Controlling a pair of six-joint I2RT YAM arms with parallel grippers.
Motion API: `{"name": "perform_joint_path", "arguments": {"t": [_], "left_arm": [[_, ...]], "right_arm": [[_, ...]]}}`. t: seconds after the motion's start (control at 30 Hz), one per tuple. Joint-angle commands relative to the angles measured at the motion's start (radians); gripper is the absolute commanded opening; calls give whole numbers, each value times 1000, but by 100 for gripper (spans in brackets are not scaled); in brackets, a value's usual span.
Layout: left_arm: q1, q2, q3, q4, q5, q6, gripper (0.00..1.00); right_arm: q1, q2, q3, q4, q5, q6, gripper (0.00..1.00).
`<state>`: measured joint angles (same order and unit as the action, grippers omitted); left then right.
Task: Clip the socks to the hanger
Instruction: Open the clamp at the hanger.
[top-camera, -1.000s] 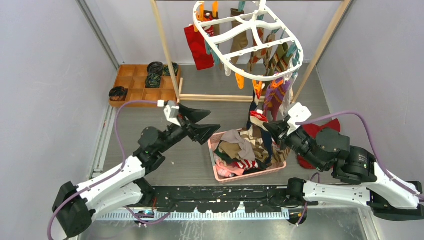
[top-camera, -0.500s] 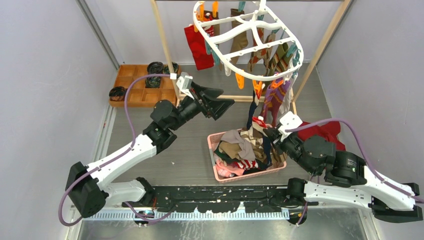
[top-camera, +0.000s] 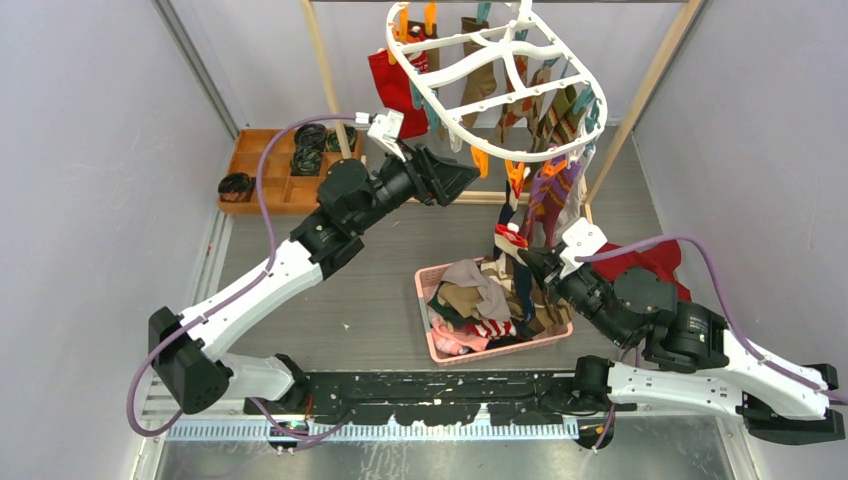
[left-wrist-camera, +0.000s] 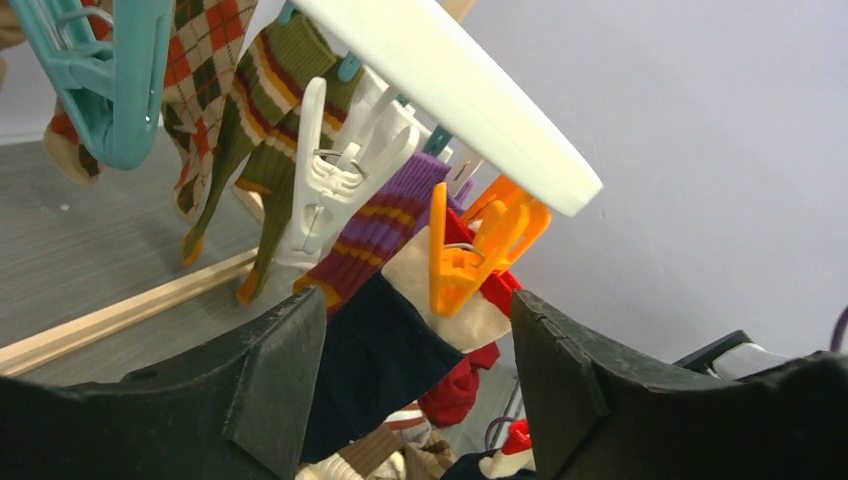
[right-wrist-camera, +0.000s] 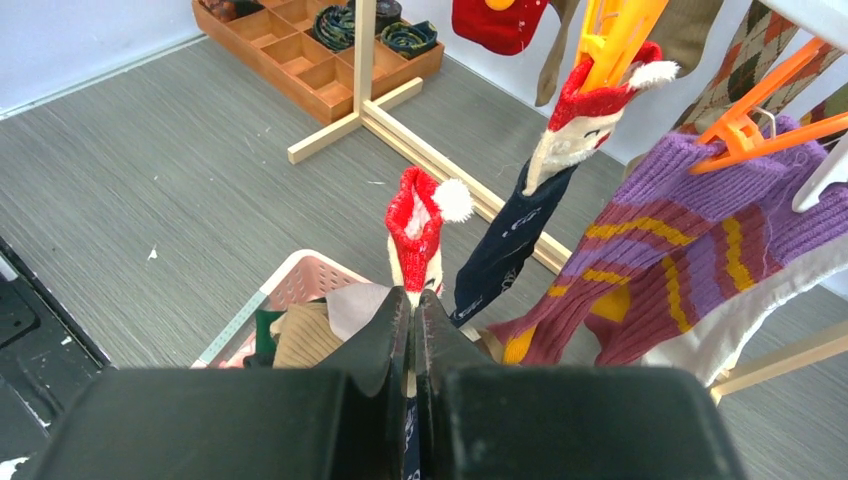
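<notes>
Sock (right-wrist-camera: 418, 225) pinched by right gripper (right-wrist-camera: 413, 300)

We see the right gripper pressed together on the red-cuffed sock's upper part, sock upright above the far edge of the pink basket (top-camera: 424, 295) of socks (top-camera: 480, 295). We see the left gripper (left-wrist-camera: 420, 330) spread, with an orange peg (left-wrist-camera: 475, 250) on the hanger (left-wrist-camera: 450, 80) rim just beyond its fingers.

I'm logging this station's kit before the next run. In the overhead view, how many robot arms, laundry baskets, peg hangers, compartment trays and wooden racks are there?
Robot arms: 2
Pink basket: 1
Peg hanger: 1
Wooden tray: 1
Wooden rack: 1
Total: 6
</notes>
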<state>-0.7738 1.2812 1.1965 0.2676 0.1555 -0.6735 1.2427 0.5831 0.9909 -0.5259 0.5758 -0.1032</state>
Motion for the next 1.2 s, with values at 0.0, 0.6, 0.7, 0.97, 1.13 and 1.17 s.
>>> {"name": "perform_joint_path", "arguments": {"t": [0.0, 0.6, 0.7, 0.97, 1.13, 1.17], "left_arm": [[5, 36, 83, -57, -3, 35, 66], [2, 95, 140, 7, 62, 44, 63], [1, 89, 144, 2, 48, 46, 63], [-21, 87, 158, -5, -11, 67, 64], [-47, 74, 157, 2, -61, 109, 64], [-50, 73, 153, 8, -72, 116, 64]], "right_arm": [[6, 9, 14, 73, -11, -15, 1], [6, 5, 18, 75, -14, -31, 1], [5, 8, 19, 77, -14, -32, 1], [5, 14, 23, 78, -15, -33, 1], [6, 16, 26, 79, -14, -35, 1], [5, 17, 27, 80, -16, -35, 1]]}}
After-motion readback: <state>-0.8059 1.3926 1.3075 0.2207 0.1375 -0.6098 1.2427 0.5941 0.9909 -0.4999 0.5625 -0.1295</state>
